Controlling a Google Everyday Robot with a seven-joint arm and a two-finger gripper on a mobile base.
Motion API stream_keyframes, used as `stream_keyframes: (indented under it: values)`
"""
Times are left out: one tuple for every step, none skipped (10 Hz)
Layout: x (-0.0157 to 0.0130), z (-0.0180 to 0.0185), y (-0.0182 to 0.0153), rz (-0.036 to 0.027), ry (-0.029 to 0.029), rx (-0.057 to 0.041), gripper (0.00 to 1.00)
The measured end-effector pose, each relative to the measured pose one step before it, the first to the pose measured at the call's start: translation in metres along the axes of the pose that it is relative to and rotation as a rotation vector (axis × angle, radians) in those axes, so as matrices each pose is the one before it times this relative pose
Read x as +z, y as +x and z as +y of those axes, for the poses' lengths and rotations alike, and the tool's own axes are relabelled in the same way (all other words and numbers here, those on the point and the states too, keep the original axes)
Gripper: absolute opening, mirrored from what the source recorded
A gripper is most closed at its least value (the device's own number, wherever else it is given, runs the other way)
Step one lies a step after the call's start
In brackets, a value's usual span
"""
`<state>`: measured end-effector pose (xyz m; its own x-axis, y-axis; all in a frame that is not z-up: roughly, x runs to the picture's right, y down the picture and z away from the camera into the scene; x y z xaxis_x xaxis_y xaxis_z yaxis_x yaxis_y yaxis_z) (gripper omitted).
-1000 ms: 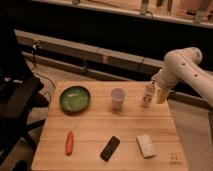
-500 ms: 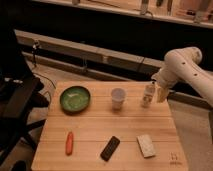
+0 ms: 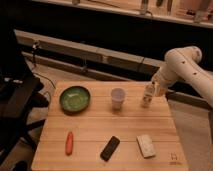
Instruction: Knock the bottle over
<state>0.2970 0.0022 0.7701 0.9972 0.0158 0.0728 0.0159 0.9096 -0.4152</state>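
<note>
The bottle (image 3: 147, 97) is a small slim whitish-clear plastic bottle. It stands upright near the far right edge of the wooden table (image 3: 95, 130). My gripper (image 3: 154, 89) is at the end of the white arm (image 3: 182, 67) that reaches in from the right. It is right beside the bottle's upper part, on its right side.
A translucent white cup (image 3: 117, 98) stands left of the bottle. A green bowl (image 3: 75, 98) sits at the far left. An orange carrot-like item (image 3: 69, 142), a black rectangular object (image 3: 110, 148) and a pale sponge-like block (image 3: 146, 145) lie along the front. A dark chair (image 3: 17, 100) stands left.
</note>
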Motion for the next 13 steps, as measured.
stream_keyframes:
  values:
    - [0.00062,-0.0007,0.00004,-0.00108,0.00004,-0.00265,0.53]
    - [0.00071,-0.00095,0.001,-0.0011,0.00113,-0.00257,0.42]
    - [0.00117,-0.00126,0.00024,-0.00376,0.00188,-0.00569,0.33]
    - [0.00177,-0.00135,-0.0003,-0.00536,0.00421,-0.00561,0.23]
    - [-0.00053,-0.00085,-0.00115,-0.00205,0.0016,-0.00052,0.12]
    - [-0.00218,-0.00148,-0.00091,-0.00083,0.00228,-0.00016,0.04]
    - [-0.00211,-0.00136,-0.00114,-0.00065,0.00057,-0.00086,0.0]
    - [0.00617,0.01055,0.00159,0.00204,-0.02861,-0.00118,0.0]
    - [-0.00591,-0.00544,-0.00143,0.0022,0.01573,-0.00276,0.0]
    - [0.00154,0.00142,0.00222,0.00326,-0.00185,0.00085,0.0]
    - [0.00101,-0.00229,0.00024,-0.00587,0.00742,-0.00345,0.0]
    - [0.00749,-0.00112,-0.0011,-0.00617,-0.00058,-0.00757,0.0]
    - [0.00563,-0.00319,-0.00511,-0.01023,0.00151,-0.00767,0.0]
